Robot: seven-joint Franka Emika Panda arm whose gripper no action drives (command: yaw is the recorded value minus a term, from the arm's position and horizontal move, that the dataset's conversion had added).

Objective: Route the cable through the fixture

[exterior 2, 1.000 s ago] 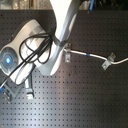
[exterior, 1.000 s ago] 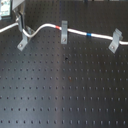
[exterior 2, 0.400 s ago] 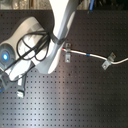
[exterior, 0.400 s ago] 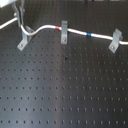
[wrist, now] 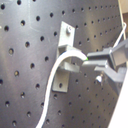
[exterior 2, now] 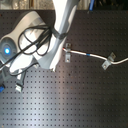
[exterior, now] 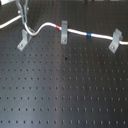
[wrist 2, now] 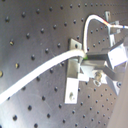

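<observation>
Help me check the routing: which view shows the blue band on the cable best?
The first exterior view: blue band sits unobstructed on the cable. The second exterior view shows it smaller; of the wrist views, only the first shows it, small at the edge.

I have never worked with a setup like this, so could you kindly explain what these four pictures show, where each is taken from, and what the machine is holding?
The machine is a single robot arm, white, with dark hoses along it. Two pictures come from cameras standing off the arm: the first exterior view looks along the surface from low down, the second exterior view looks from above. The other two come from cameras riding on the gripper, so they see its work close up.

The surface is a black board full of small holes. Three small grey metal clips are fixed on it in a row. A thin white cable, with a red band and a blue band, already runs past two of them.

The gripper holds the cable right beside the third clip, the fixture; whether the cable sits in its slot cannot be told.
</observation>
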